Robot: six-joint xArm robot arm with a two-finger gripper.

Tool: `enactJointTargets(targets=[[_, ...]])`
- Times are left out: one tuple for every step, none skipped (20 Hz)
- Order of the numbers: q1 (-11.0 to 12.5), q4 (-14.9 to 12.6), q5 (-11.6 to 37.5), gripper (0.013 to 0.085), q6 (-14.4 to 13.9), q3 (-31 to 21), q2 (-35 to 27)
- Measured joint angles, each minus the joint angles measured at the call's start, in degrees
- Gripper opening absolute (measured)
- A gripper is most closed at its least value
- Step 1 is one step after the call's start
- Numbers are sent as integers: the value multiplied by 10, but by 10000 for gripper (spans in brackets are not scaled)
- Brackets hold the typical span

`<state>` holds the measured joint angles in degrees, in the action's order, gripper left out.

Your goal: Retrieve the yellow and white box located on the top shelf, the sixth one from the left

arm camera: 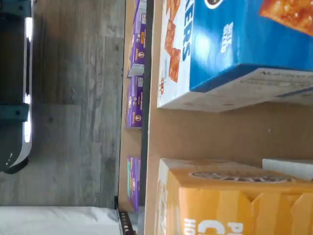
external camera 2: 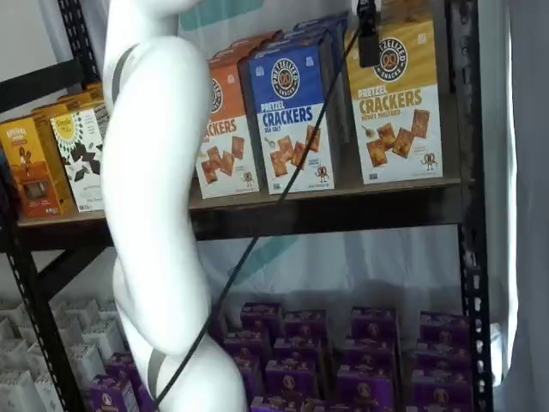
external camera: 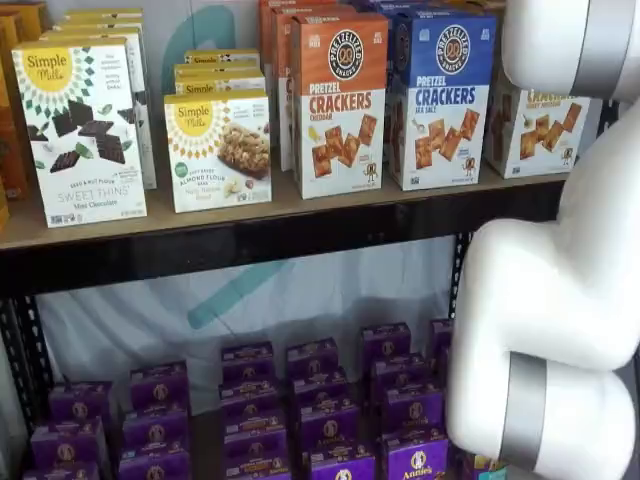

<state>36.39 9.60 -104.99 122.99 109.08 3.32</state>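
Gripper [external camera 2: 368, 34] hung from top edge of a shelf view as black fingers, cable beside; spread or pressed together could not be told. It hung just in front of yellow and white box [external camera 2: 397, 103], near box's upper left corner. Box stood upright at right end of top shelf [external camera 2: 343, 210], blue-topped box [external camera 2: 290, 112] just beside it, orange-topped box [external camera 2: 225, 129] beyond. Purple boxes [external camera 2: 296, 365] filled lower level. White arm [external camera 2: 159, 206] crossed foreground.

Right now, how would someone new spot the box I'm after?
Start at the top shelf and go to its right end. The yellow and white box stands there beside the blue cracker box; it has a yellow top, and only it reads Honey Mustard.
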Motion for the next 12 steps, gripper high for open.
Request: enactJointTargets(targets=[[0,0,0,850,0,0,0],[1,0,0,810,0,1,0],[1,1,-1,770,1,1,0],[1,1,-2,770,1,2,-1],[2,1,-2,730,1,2,-1],[2,1,-2,690,1,2,0],[3,2,-2,690,1,1,0],[3,3,-2,690,1,1,1],[3,4,-1,690,2,0,2],[3,4,0,690,2,-2,3],[4,5,0,690,2,-2,4],[4,5,0,690,2,-2,4]])
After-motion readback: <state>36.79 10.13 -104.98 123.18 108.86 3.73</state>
